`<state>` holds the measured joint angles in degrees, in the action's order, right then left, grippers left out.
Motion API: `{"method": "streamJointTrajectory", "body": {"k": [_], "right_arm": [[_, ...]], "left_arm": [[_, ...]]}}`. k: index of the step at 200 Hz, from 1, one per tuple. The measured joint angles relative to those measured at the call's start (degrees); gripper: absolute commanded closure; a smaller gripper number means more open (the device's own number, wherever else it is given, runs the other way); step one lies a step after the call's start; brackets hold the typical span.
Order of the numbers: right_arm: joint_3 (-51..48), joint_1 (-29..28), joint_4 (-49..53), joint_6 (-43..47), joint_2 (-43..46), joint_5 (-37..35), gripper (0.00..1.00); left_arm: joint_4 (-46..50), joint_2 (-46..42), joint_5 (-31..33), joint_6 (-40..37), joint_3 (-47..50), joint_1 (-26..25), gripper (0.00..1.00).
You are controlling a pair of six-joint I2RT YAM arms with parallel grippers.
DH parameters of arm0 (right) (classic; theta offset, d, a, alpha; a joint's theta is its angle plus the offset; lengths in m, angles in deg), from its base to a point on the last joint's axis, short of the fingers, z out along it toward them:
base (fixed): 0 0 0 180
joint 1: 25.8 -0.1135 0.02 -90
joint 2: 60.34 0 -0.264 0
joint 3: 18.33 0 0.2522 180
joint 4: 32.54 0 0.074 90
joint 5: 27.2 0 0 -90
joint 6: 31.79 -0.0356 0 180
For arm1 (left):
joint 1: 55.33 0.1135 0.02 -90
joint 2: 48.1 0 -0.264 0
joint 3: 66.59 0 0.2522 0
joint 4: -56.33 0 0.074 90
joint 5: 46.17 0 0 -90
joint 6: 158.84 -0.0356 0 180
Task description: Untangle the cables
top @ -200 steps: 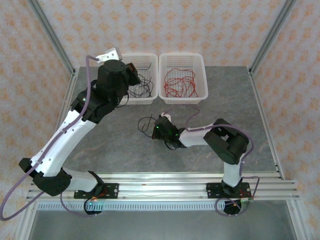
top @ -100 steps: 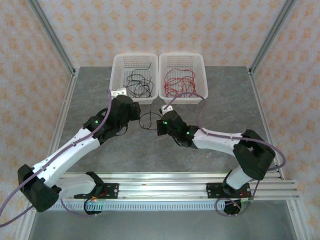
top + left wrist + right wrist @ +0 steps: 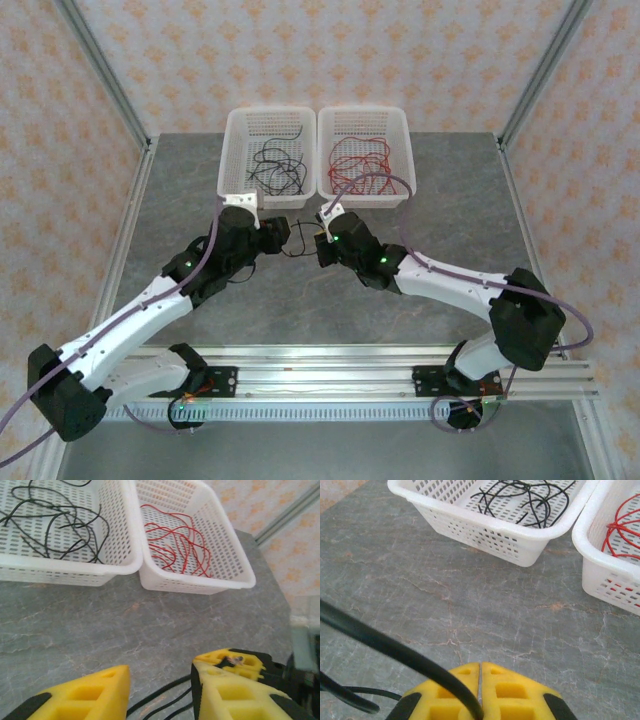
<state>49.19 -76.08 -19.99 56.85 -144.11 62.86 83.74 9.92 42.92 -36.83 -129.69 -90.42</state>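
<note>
- Right gripper [image 3: 480,672] pinches a black cable [image 3: 395,647], jaws together.
- Left gripper [image 3: 161,682] gapes, the cable running between its fingers [image 3: 80,690].
- Both sit just before two baskets [image 3: 265,198].

Black cables [image 3: 60,525], red cables [image 3: 175,545], white baskets [image 3: 65,566], grey veined table [image 3: 100,625]

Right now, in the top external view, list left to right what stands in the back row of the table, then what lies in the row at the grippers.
Back row: left basket with black cables → right basket with red cables. Gripper row: left gripper → loose black cable → right gripper.
</note>
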Motion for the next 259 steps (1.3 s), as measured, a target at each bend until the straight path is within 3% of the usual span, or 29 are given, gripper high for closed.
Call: {"method": "streamJointTrajectory", "body": {"k": [72, 146, 202, 248, 259], "right_arm": [[1.7, 0.5, 2.5, 0.0, 1.2, 0.2, 1.0], [2.1, 0.5, 4.2, 0.0, 4.7, 2.6, 1.0], [2.1, 0.6, 5.3, 0.0, 10.3, 5.2, 1.0], [2.1, 0.6, 8.2, 0.0, 17.8, 5.7, 1.0], [2.1, 0.6, 9.0, 0.0, 19.6, 5.2, 1.0]], "left_arm": [[-1.7, -3.9, -1.5, -0.7, 3.5, 0.0, 0.55], [-6.7, 3.7, -1.0, -2.4, 4.2, 0.0, 0.55], [-12.9, 9.2, 8.0, -3.5, 4.5, 0.0, 0.58], [-15.5, 10.0, 20.8, -2.3, 8.2, 0.0, 0.61], [-15.5, 9.9, 23.4, -1.9, 9.0, 0.3, 0.67]]}}
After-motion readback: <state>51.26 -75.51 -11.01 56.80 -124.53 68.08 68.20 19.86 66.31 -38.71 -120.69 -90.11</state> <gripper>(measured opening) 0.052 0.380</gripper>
